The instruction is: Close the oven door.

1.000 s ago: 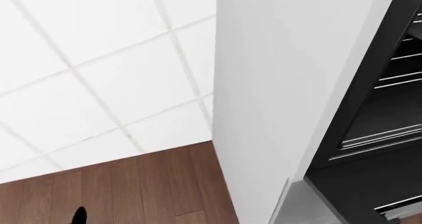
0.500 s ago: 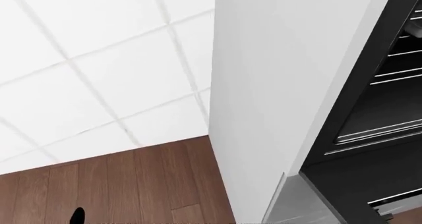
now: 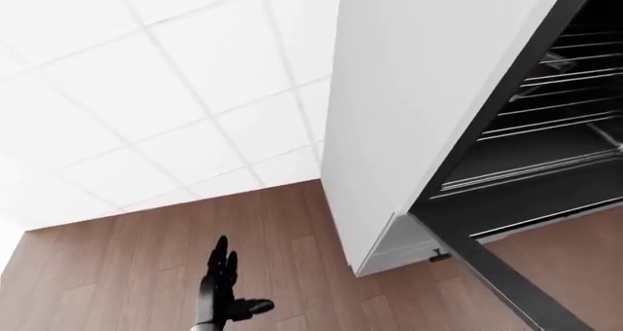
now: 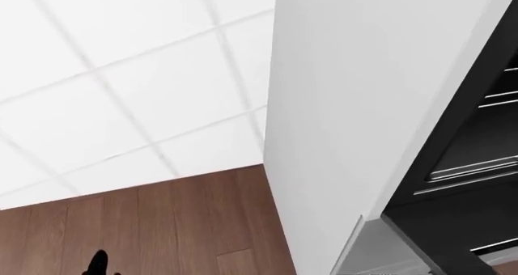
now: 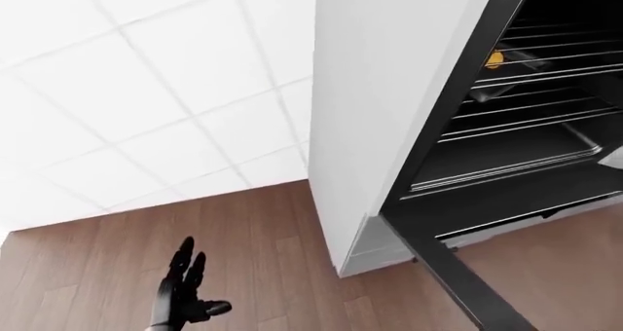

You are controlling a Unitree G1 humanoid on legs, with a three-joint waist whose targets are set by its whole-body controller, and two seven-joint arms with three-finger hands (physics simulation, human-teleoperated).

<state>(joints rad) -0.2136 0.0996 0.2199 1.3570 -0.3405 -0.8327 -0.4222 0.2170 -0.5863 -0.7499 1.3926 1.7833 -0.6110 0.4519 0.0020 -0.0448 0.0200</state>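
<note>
At the right of both eye views: oven [image 5: 526, 119], cavity open, dark interior with several wire racks [image 5: 526, 75] and a flat tray [image 5: 531, 152] on a lower level; a small orange item [image 5: 496, 56] sits on an upper rack, identity not clear. Oven door [image 3: 506, 276]: swung out and down, seen as a dark bar running from the cavity's lower corner toward the bottom right edge of the view; its handle is not in view.

Housing: tall white cabinet panel [image 3: 418, 90], with a pale base strip [image 3: 399, 247] beneath. Surroundings: white tiled wall [image 3: 166, 83], brown wood floor [image 3: 126, 265].

Left hand [image 3: 222, 291]: low in the eye views, fingers spread and straight, grasping nothing, well apart from the door and on the far side of the cabinet from it. In the head view only a dark tip shows at the bottom edge. Right hand: not in view, state cannot be told.

Task status, judged: door not yet closed; no contact made.

Hazards, judged:
- The visible hand is badly placed; a reach across the cabinet corner could strike the white panel.
- The door's free edge lies out of view, so a push may land near the hinge and move it poorly.
- The tilted views suggest a turned or leaning body; stepping close risks a leg catching the lowered door.
- A hard shove could jolt the racks and the orange item.
</note>
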